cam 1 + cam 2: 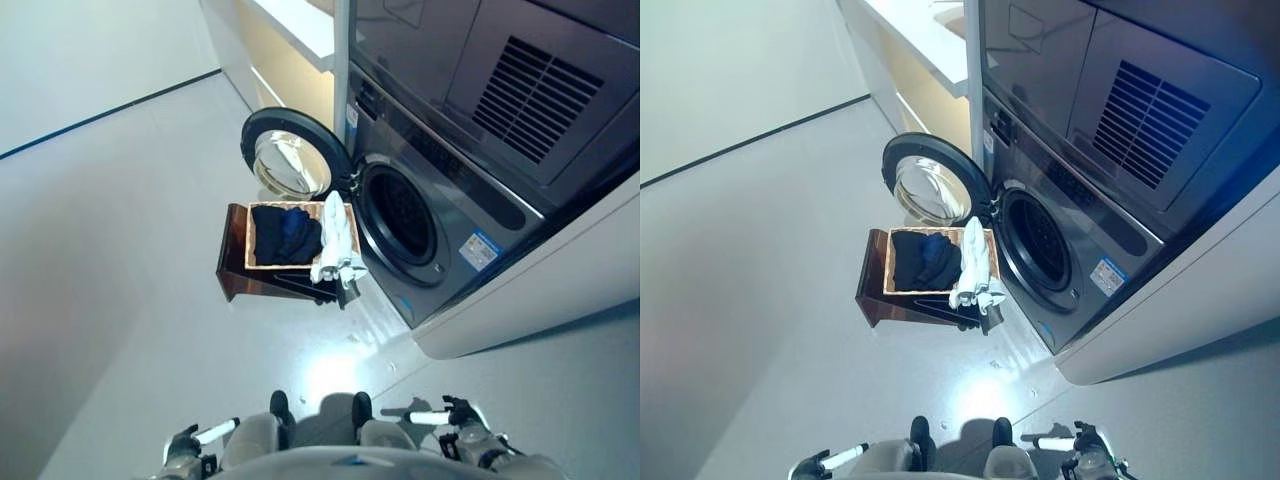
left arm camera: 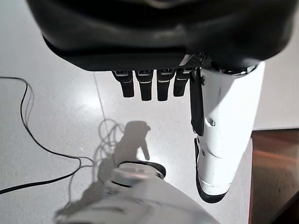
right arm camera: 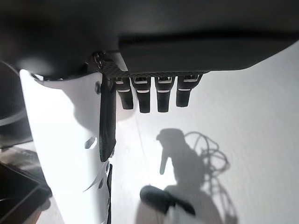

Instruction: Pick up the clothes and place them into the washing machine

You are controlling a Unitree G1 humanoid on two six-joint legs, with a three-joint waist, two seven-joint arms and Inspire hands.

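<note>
Both hands, left (image 1: 186, 444) and right (image 1: 460, 414), hang open and empty, well short of the basket (image 1: 297, 236) of clothes (image 1: 285, 234) by the open washer (image 1: 402, 212).

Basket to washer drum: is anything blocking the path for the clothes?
Nothing visible does. The washing machine's door is swung open beyond the basket, leaving the drum opening clear right beside the white cloth and the dark clothes.

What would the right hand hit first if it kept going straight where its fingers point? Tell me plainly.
Probably the floor. In its wrist view the right hand hangs with straight fingers aimed down at bare floor, holding nothing; depth is unclear. The basket and washer lie well ahead.
</note>
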